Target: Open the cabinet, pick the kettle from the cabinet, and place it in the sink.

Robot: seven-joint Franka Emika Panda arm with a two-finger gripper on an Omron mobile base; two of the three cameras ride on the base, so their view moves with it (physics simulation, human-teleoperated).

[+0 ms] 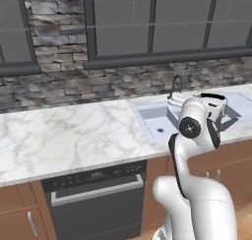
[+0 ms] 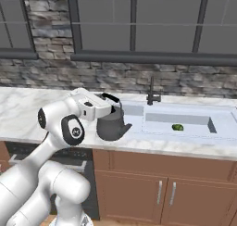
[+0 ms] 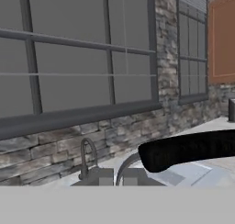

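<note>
Kettle (image 2: 111, 124) body partly hidden behind end effector (image 2: 107, 108).

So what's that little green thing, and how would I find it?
Start at the big dark window, then drop down to the white sink set in the marble counter. Past the dark tap, a small green lump lies on the sink floor near the back wall; what it is can't be told. It's the one green spot among all the white.
</note>
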